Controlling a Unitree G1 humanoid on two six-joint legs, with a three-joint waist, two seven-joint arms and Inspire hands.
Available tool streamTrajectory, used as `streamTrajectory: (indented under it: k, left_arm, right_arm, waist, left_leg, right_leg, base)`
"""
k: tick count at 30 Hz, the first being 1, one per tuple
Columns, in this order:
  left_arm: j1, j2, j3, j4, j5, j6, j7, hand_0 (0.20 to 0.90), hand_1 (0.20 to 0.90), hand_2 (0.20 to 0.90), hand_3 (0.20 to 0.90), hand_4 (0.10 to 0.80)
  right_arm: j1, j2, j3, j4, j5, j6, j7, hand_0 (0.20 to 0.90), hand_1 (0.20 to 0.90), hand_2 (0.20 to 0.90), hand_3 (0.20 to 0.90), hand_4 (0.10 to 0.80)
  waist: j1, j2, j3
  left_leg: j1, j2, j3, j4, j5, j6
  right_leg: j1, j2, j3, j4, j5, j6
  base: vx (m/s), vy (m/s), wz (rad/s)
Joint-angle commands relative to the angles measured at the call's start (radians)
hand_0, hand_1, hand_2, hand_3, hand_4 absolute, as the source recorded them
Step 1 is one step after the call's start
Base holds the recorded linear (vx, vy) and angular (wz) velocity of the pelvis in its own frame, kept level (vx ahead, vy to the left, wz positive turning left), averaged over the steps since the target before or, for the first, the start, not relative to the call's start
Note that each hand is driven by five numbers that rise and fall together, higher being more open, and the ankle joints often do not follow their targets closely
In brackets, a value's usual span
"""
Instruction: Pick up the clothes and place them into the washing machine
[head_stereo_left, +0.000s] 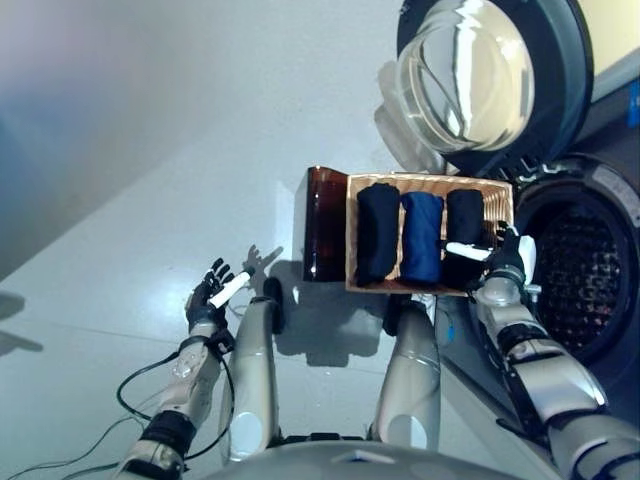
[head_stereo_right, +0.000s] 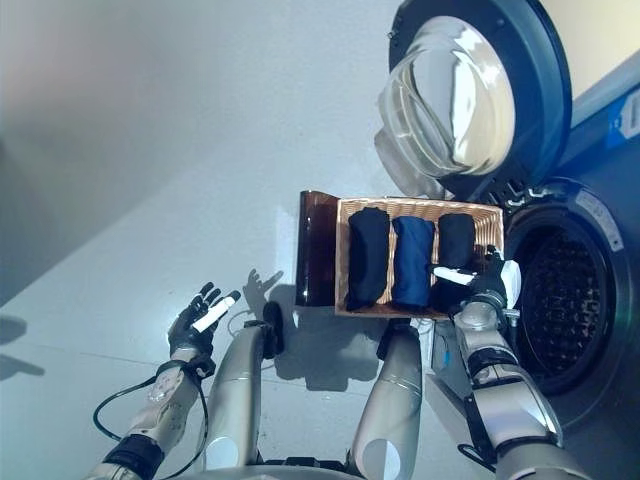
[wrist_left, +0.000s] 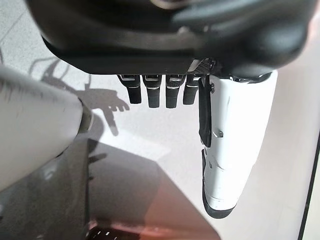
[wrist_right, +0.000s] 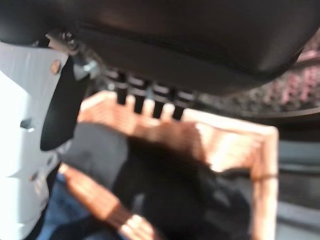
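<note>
Three rolled clothes lie side by side in a wicker basket (head_stereo_left: 430, 181): a black roll (head_stereo_left: 377, 232), a blue roll (head_stereo_left: 421, 236) and a second black roll (head_stereo_left: 464, 218) nearest the machine. The washing machine drum (head_stereo_left: 580, 270) gapes at the right, its round glass door (head_stereo_left: 470, 75) swung up and back. My right hand (head_stereo_left: 503, 262) hovers open over the near right corner of the basket, its thumb reaching across the right-hand black roll (wrist_right: 165, 190). Nothing is gripped. My left hand (head_stereo_left: 212, 292) hangs open over the floor at the left, far from the basket.
A dark brown box (head_stereo_left: 323, 222) stands against the basket's left side. Pale grey floor (head_stereo_left: 150, 130) spreads to the left and far side. The machine's dark front panel (head_stereo_left: 620, 110) closes the right side.
</note>
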Motion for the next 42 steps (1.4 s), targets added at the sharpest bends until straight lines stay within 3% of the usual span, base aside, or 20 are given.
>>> streamTrajectory:
  k: [1,11,23,32,37,42]
  left_arm:
    - [0.038,0.066,-0.017,-0.109,0.005,-0.074,0.004,0.900,0.900,0.900,0.900,0.800]
    - [0.075,0.103,-0.041,-0.191,0.004,-0.076,-0.026,0.900,0.900,0.900,0.900,0.800]
    - [0.086,0.106,-0.026,-0.190,0.010,-0.062,-0.043,0.900,0.900,0.900,0.900,0.800]
    - [0.058,0.085,-0.037,-0.174,0.012,-0.047,-0.037,0.900,0.900,0.900,0.900,0.800]
    - [0.063,0.084,-0.031,-0.168,0.009,-0.048,-0.038,0.900,0.900,0.900,0.900,0.800]
    - [0.070,0.089,-0.032,-0.187,0.016,-0.046,-0.033,0.900,0.900,0.900,0.900,0.800]
  right_arm:
    - [-0.043,-0.076,-0.001,0.066,-0.017,-0.014,-0.052,0.900,0.900,0.900,0.900,0.800]
    - [-0.087,-0.151,-0.009,0.214,-0.079,0.043,-0.033,0.900,0.900,0.900,0.900,0.800]
    - [-0.077,-0.201,-0.008,0.290,-0.189,0.121,-0.008,0.900,0.900,0.900,0.900,0.800]
    - [-0.086,-0.097,-0.022,0.319,-0.149,0.144,0.007,0.900,0.900,0.900,0.900,0.800]
    - [-0.071,-0.062,-0.066,0.286,-0.063,0.112,0.013,0.900,0.900,0.900,0.900,0.800]
    - [-0.093,-0.063,-0.049,0.305,-0.087,0.129,0.014,0.900,0.900,0.900,0.900,0.800]
  waist:
    - [0.019,0.029,-0.055]
    - [0.068,0.059,-0.059]
    - [0.079,0.075,-0.064]
    - [0.075,0.093,-0.061]
    - [0.077,0.107,-0.063]
    - [0.086,0.124,-0.067]
  left_leg:
    - [0.036,0.070,-0.100,-0.003,0.005,-0.106]
    - [-0.016,0.043,-0.117,0.030,0.004,-0.096]
    - [-0.022,0.037,-0.127,0.035,0.007,-0.099]
    - [-0.026,0.035,-0.126,0.042,0.004,-0.097]
    - [-0.043,0.031,-0.126,0.063,-0.003,-0.092]
    - [-0.073,0.020,-0.123,0.095,-0.013,-0.087]
  right_leg:
    - [0.065,-0.053,0.043,-0.039,0.078,0.026]
    - [0.030,-0.074,0.040,0.008,0.061,0.025]
    - [0.026,-0.081,0.049,0.023,0.052,0.024]
    - [0.010,-0.077,0.066,0.031,0.046,0.022]
    - [-0.007,-0.080,0.077,0.052,0.034,0.020]
    - [-0.045,-0.086,0.089,0.080,0.027,0.021]
  base:
    - [0.009,-0.010,0.13]
    - [0.000,0.003,0.14]
    - [-0.007,-0.001,0.04]
    - [0.000,0.000,0.00]
    - [0.000,0.000,0.00]
    - [0.000,0.000,0.00]
